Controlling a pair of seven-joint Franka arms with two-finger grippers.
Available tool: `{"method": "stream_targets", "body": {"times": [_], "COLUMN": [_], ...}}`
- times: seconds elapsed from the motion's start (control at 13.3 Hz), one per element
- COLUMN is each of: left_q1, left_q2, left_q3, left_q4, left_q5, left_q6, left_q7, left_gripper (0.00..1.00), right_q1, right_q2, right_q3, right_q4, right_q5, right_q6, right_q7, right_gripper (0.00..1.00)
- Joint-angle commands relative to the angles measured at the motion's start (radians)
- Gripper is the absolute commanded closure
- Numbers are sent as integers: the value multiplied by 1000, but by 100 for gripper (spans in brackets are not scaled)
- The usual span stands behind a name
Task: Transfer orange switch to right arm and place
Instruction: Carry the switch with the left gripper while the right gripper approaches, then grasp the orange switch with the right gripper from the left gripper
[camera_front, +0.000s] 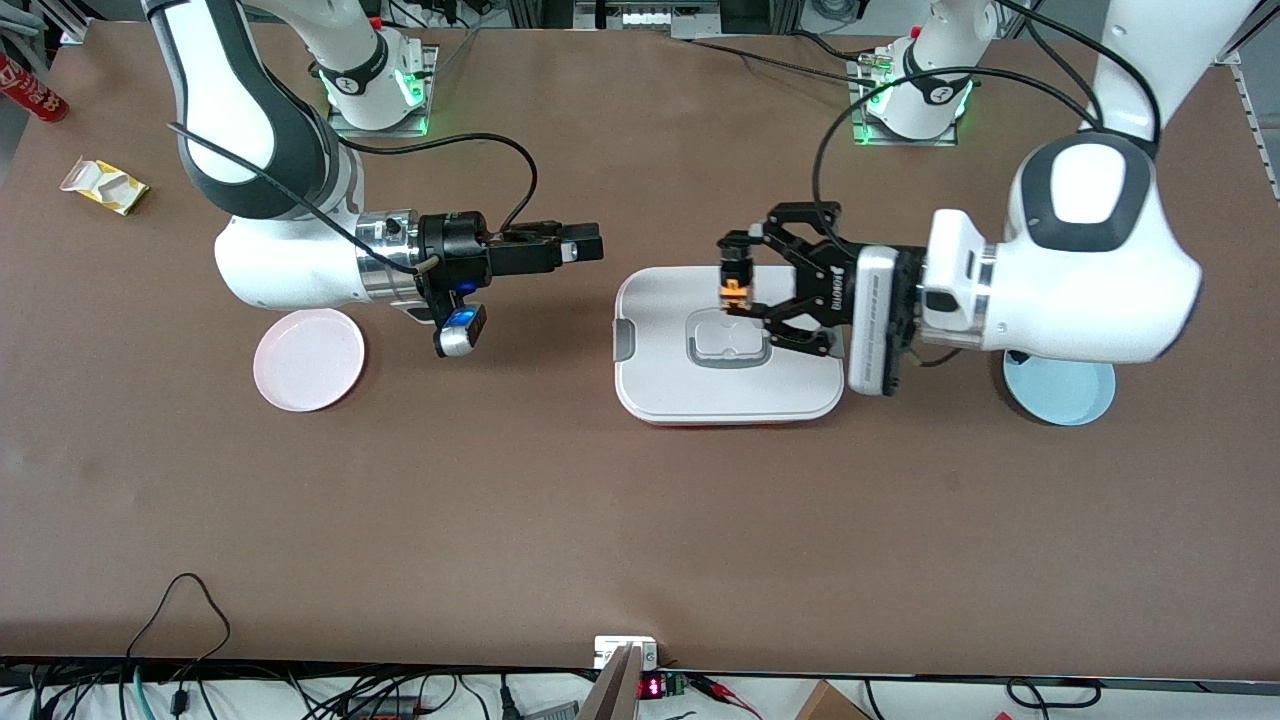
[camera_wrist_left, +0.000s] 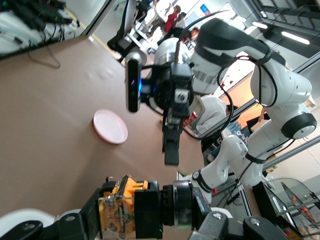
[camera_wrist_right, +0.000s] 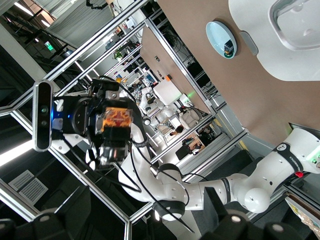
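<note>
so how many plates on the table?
2: a pink plate toward the right arm's end, and a light blue plate toward the left arm's end, partly hidden under the left arm.

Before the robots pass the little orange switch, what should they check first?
1. Small black push-button orange switch clamped in the left gripper: ok.
2. Switch held over the white lidded box: ok.
3. Right gripper open and ready: ok.
4. Grippers facing each other with a gap between: ok.
5. Round pink plate bare for placing: ok.
6. Enough of the switch exposed to grab: cannot tell.
</note>
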Motion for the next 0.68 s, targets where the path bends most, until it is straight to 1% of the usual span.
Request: {"method": "stream_targets", "body": {"times": [0.0,0.15,0.38,0.45,0.6], "left_q1": [-41,-41,-44,-45,-41], "left_q2": [-13,-13,-13,-13,-13], "left_q3": [-45,-108,-129,-145,-156], "left_q4": [-62,-93,-110,-111,-159], "left_q5": [-100,-101,-101,-103,-103], "left_q6": [158,263,309,323,355], "left_q7": [99,100,102,102,123], "left_gripper": [94,94,94,94,94], "right_q1": [6,8,0,-9,-38], "right_q2": [6,18,26,28,29], "right_q3": [-6,-4,5,5,9], "right_q4": [-8,-8,-7,-7,-5], "right_q5": [32,48,100,103,103], "right_q6": [2,2,10,10,2], "right_q7": [12,12,12,12,9], "right_gripper": [0,0,0,0,0]}}
